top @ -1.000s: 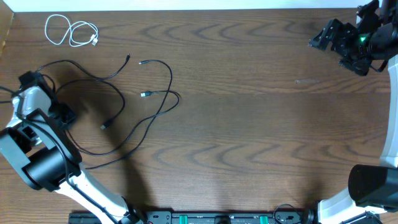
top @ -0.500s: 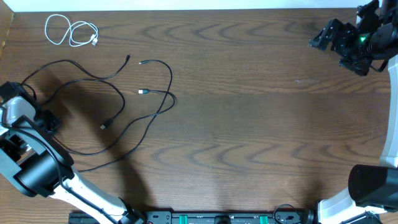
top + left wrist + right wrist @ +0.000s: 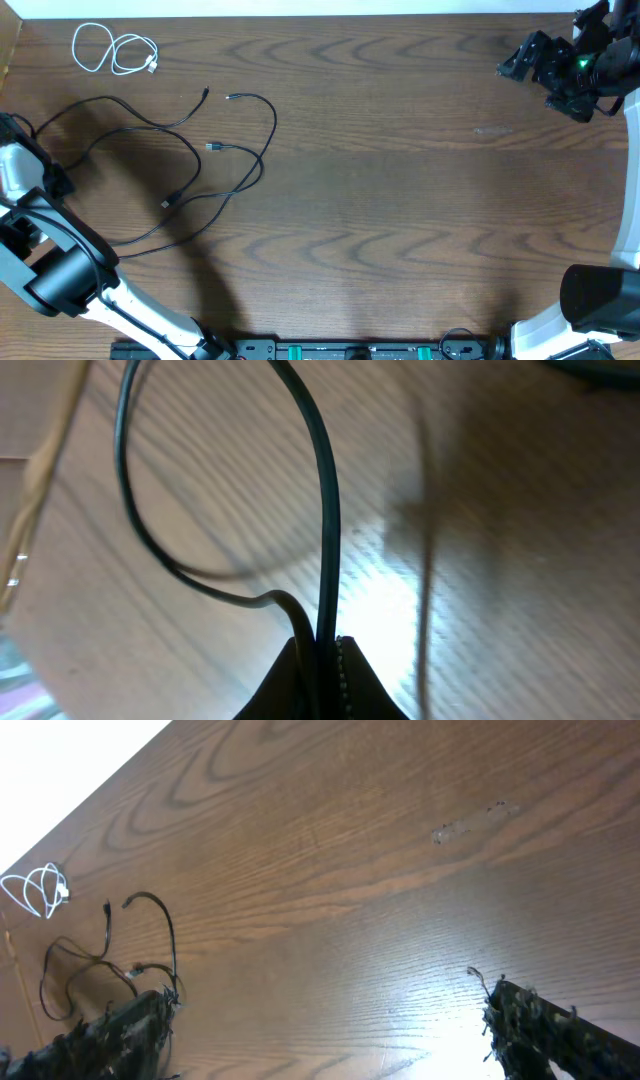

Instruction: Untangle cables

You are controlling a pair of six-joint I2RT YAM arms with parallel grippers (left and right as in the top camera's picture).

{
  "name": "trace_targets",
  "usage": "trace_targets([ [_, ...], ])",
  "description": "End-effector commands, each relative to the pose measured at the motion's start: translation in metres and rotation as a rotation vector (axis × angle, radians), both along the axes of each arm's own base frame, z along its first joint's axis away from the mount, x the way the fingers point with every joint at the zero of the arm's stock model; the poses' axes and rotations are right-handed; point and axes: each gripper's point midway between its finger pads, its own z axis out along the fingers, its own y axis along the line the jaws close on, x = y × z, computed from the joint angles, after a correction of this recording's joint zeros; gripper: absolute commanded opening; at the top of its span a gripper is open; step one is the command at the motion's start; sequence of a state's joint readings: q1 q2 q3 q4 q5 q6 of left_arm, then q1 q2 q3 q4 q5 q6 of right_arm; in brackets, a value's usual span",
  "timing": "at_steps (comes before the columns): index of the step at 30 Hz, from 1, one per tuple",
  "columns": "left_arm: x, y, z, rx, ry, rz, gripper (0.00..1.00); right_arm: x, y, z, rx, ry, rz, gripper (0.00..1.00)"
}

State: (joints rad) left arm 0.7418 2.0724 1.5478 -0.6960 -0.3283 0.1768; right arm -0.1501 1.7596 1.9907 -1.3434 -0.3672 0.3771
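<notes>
**CABLE SEPARATION: LEFT PULL IN PROGRESS, HAZARDS**

**Location of work item.** The black cables (image 3: pixel 197 165) lie in a loose overlapping tangle at 9 o'clock on the worktop (image 3: pixel 400 200). Several strands cross one another, and one plug (image 3: pixel 212 147) sits inside the crossings. The white cable (image 3: pixel 152 63) is coiled on its own at 10 o'clock, well apart from the tangle.

**Claw state.** The left claw (image 3: pixel 320 655) is pressed together on a black strand at the far 9 o'clock edge. In the wrist view, a loop rises above the pinch and both legs appear to run down into it. The right claw (image 3: pixel 545 65) is spread wide, holds nothing, and hovers at 2 o'clock, well away from the cables.

**Hazards (judgement).**
- Nothing anchors the tangle, but the pull toward 9 o'clock slides the held cable while the other black cable stays put.
- The crossings may cinch tight under tension, and the plug may snag in a loop.
- The thin strand may slip out of the pinch.
- The grip sits at the worktop edge, so further travel could carry cable over the side.
</notes>
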Motion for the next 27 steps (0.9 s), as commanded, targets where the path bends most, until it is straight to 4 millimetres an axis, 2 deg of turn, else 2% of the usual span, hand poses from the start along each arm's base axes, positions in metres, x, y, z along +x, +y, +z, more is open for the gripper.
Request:
trace_targets([
  [1,-0.019,0.020,0.016,0.086,0.066,0.027,0.07,-0.003,0.004,0.008,-0.007,-0.021,0.026,0.99],
  [8,-0.042,0.038,0.016,0.089,0.062,0.090,0.07,-0.004,0.005,0.008,-0.006,-0.016,0.026,0.99],
  [12,-0.047,0.050,0.019,0.114,0.037,0.116,0.08,-0.005,0.005,0.007,-0.006,-0.014,0.026,0.99],
  [17,-0.035,0.055,0.021,0.131,0.032,0.036,0.07,-0.005,0.005,0.008,-0.005,-0.014,0.026,0.99],
  [24,-0.004,0.038,0.013,0.044,-0.053,-0.100,0.08,-0.005,0.005,0.008,-0.001,-0.012,0.019,0.99],
  [25,-0.003,0.036,0.012,0.037,-0.058,-0.102,0.16,-0.005,0.005,0.008,-0.001,-0.012,0.019,0.99],
  [27,-0.004,0.036,0.012,0.035,-0.065,-0.082,0.61,-0.005,0.005,0.008,-0.002,-0.012,0.020,0.99],
])
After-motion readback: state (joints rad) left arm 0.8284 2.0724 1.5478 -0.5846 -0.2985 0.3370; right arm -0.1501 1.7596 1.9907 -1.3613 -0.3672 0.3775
